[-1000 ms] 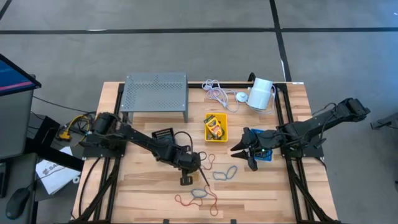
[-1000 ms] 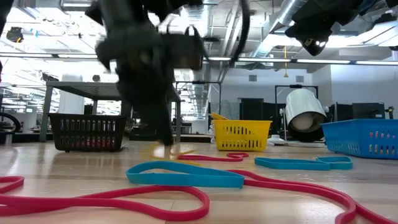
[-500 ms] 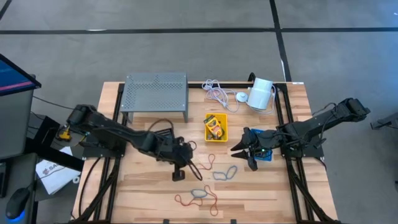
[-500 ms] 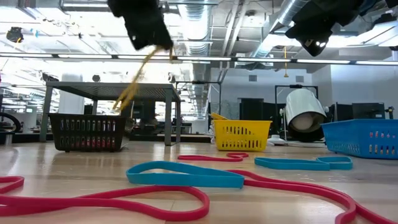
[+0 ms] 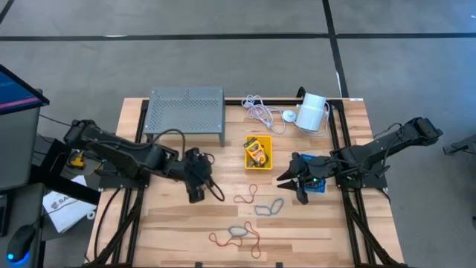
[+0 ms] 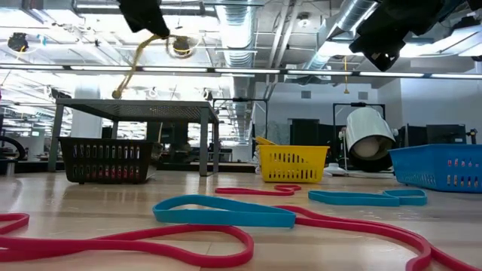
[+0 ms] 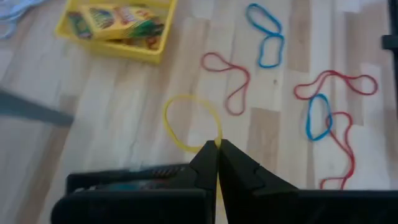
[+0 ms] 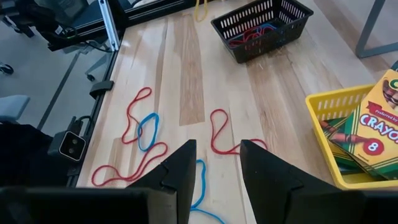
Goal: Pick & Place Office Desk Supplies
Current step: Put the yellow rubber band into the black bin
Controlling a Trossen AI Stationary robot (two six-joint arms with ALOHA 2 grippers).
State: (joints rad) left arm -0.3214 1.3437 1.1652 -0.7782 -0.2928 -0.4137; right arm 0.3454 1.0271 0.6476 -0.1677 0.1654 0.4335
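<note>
Yellow rubber band (image 7: 189,124) hangs pinched in the left pincer (image 7: 217,151), whose fingers are pressed together on it, lifted above the tabletop (image 5: 171,223) close to the black bin (image 5: 195,159). My judgement is that the sorting is partly done. The black bin already holds some red and blue bands, seen in the right wrist view, and the yellow bin (image 5: 258,152) holds crayon boxes (image 7: 118,20), at least two.

Left loose on the wood: three red bands (image 5: 245,199) and two blue ones (image 5: 269,207), one red tangled with a blue (image 5: 236,232). The blue bin (image 5: 316,184) sits under the right pincer (image 5: 291,184), which hovers over it with fingers spread apart and nothing between them.

Count: three bins, five loose bands, one band in the air.
</note>
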